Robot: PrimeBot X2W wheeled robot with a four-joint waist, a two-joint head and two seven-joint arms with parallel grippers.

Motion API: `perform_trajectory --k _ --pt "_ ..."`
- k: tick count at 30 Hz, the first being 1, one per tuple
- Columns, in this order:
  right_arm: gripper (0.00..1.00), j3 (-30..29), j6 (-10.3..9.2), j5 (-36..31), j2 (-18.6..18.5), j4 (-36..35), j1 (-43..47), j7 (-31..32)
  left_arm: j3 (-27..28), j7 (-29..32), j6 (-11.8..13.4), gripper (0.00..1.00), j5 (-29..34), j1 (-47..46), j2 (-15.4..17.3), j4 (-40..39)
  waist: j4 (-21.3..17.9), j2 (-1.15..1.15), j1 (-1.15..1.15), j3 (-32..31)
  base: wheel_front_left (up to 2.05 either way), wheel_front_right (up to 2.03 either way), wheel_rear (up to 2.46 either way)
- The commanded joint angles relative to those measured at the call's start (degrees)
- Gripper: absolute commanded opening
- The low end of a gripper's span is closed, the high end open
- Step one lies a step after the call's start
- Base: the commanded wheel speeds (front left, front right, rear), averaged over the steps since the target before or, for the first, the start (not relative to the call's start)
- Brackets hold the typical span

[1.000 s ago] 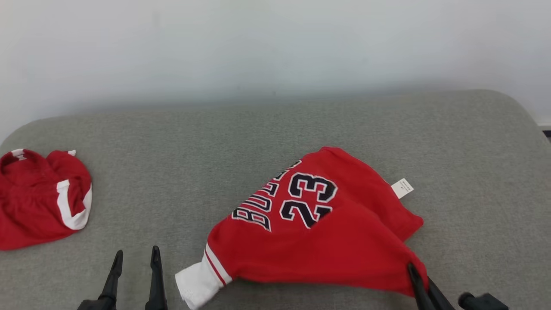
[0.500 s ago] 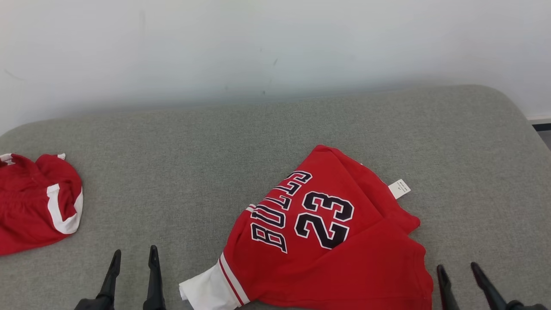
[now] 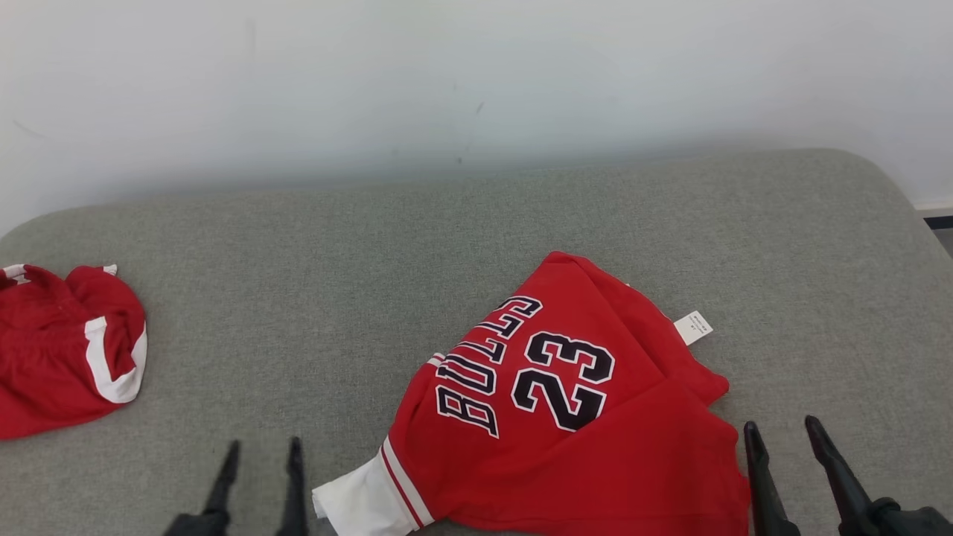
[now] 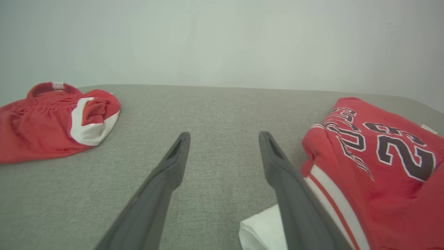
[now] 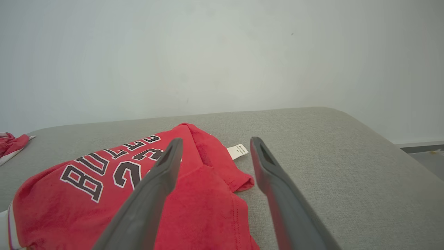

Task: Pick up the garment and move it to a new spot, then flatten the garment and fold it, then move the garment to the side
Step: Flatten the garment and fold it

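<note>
The garment (image 3: 595,454) is a red jersey with "BULLS 23" in black and white and a white cuff. It lies crumpled and partly doubled over at the front right of the grey cushion (image 3: 313,268). My right gripper (image 3: 781,426) stands open just past the jersey's right edge, holding nothing. In the right wrist view the right gripper (image 5: 216,140) hovers over the garment (image 5: 62,205), fingers apart. My left gripper (image 3: 264,444) is open at the front, left of the white cuff. In the left wrist view the left gripper (image 4: 224,135) has the garment (image 4: 381,166) on its right.
A second red garment with white trim (image 3: 59,357) lies bunched at the cushion's far left edge. A white care tag (image 3: 693,327) sticks out of the jersey's right side. A pale wall rises behind the cushion. Bare cushion lies between the two garments.
My right gripper has opened and let go of the jersey's front right corner, and the cloth has settled on the cushion. The left gripper has shifted a little to the right.
</note>
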Motion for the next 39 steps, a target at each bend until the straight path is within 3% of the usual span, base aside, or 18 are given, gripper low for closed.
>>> perform_trajectory --k 1,9,15,16,17,22,27,33,39 --pt "1.0 0.31 -0.13 0.23 0.27 0.51 -0.56 -0.28 -1.04 -0.19 -0.41 1.0 1.16 -0.88 0.11 1.39 0.04 0.0 0.0 0.0 0.0 0.0 0.0" --pt "1.0 2.01 -0.13 0.09 0.93 2.92 -2.22 -1.07 -8.82 0.34 -2.05 1.0 2.65 -5.83 1.75 14.51 -0.3 0.0 0.0 0.74 0.0 0.0 0.0" --pt "1.0 2.09 -0.13 0.27 0.98 4.68 -2.79 -1.73 -11.02 2.06 -2.36 1.0 1.13 -9.84 2.16 23.86 -0.16 0.0 0.0 1.54 0.0 0.0 0.0" --pt "1.0 2.06 -0.13 0.27 0.97 4.87 -2.85 -1.88 -11.45 2.12 -2.4 0.6 0.73 -10.44 2.05 24.91 -0.07 0.0 0.0 1.61 0.0 0.0 0.0" --pt "1.0 2.05 -0.13 0.29 0.95 5.04 -2.9 -1.98 -11.77 1.79 -2.37 0.0 0.42 -11.05 1.95 25.56 0.04 0.0 0.0 1.65 0.0 0.0 0.0" --pt "1.0 1.71 -0.13 0.5 0.58 5.61 -3.22 -2.32 -12.5 0.42 -2.23 0.0 -1.17 -12.96 2.54 26.93 1.53 0.0 0.0 1.43 0.0 0.0 0.0" --pt "1.0 1.18 -0.13 0.52 0.58 6.1 -2.82 -2.79 -10.12 -0.19 -0.4 0.0 -1.04 -13.13 4.09 20.6 4.08 0.0 0.0 0.6 0.0 0.0 0.0" --pt "1.0 1.06 -0.13 0.37 0.67 6.6 -2.6 -3.08 -8.54 -0.17 1.63 0.0 -0.86 -7.59 4.22 9.44 6.83 0.0 0.0 0.12 0.0 0.0 0.0" --pt "1.0 0.45 -0.13 0.58 0.52 7.64 -2.46 -3.22 -7.93 -0.17 2.93 0.0 -3.15 1.79 2.96 4.95 7.56 0.0 0.0 0.16 0.0 0.0 0.0"
